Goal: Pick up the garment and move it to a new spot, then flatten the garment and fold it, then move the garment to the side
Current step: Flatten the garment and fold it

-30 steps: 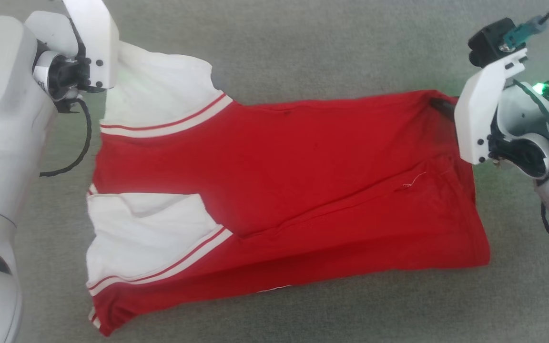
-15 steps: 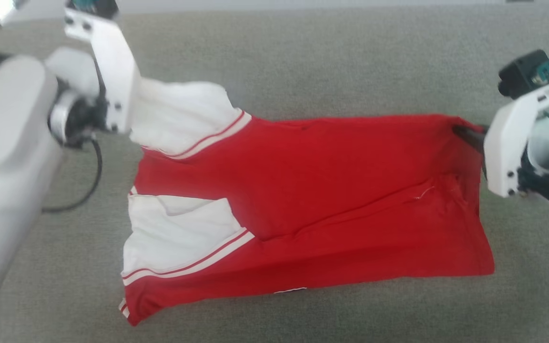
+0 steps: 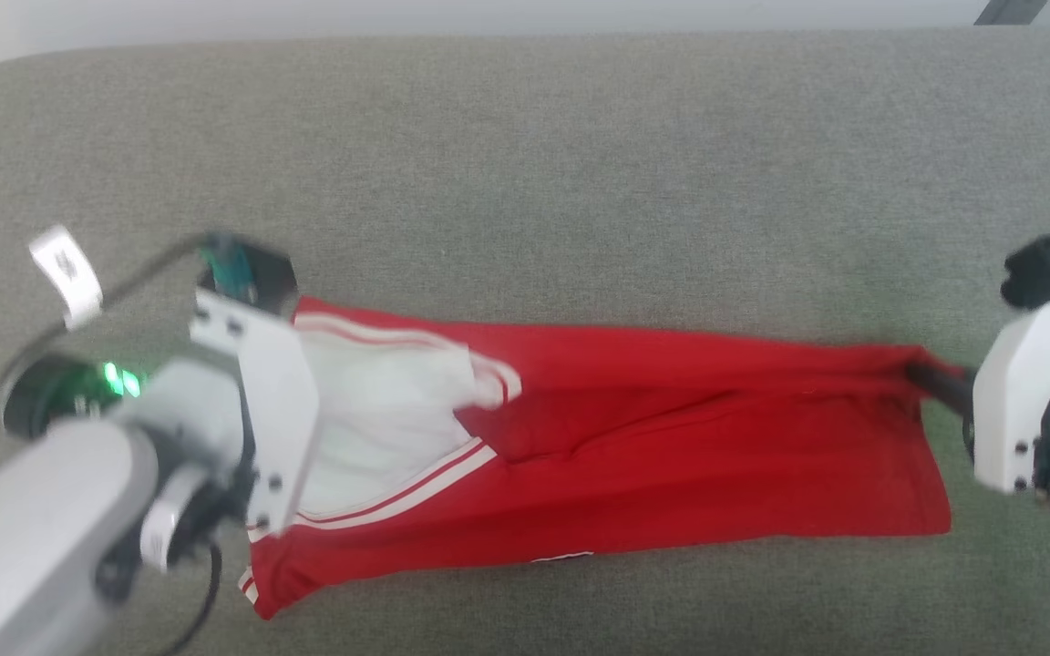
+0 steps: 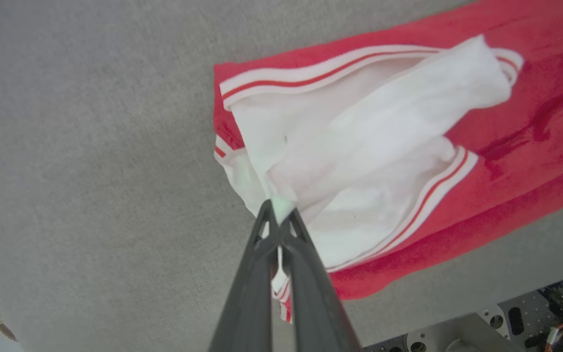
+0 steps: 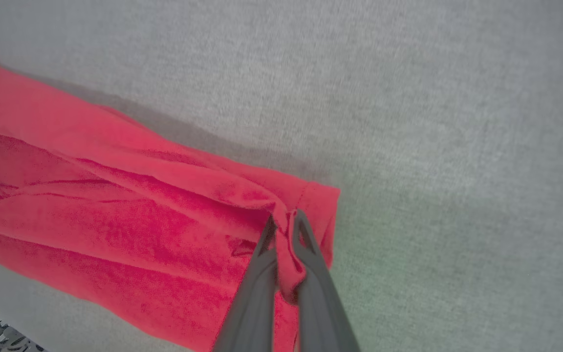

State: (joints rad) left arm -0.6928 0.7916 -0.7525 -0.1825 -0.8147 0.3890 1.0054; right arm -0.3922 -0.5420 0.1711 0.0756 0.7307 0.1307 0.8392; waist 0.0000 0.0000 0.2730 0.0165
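The garment (image 3: 671,456), a red jersey with white sleeves and striped trim, lies across the grey surface with its far long edge folded toward me. Its lettering and number are hidden. My left gripper (image 4: 278,210) is shut on the white sleeve cloth (image 4: 359,137) at the jersey's left end. My right gripper (image 5: 284,222) is shut on the red hem corner (image 5: 311,200) at the right end; its dark fingers (image 3: 940,387) poke out from under the white wrist plate in the head view. The cloth between the two grippers is raised slightly.
The grey fabric surface (image 3: 534,164) stretches wide beyond the garment, with its pale far edge (image 3: 488,18) at the top of the head view. Part of the robot's perforated base (image 4: 530,313) shows at the bottom right of the left wrist view.
Both grippers have carried the jersey's far edge toward me, folding the garment into a narrower band. The head view has shifted, so more of the surface's far side shows in the picture.
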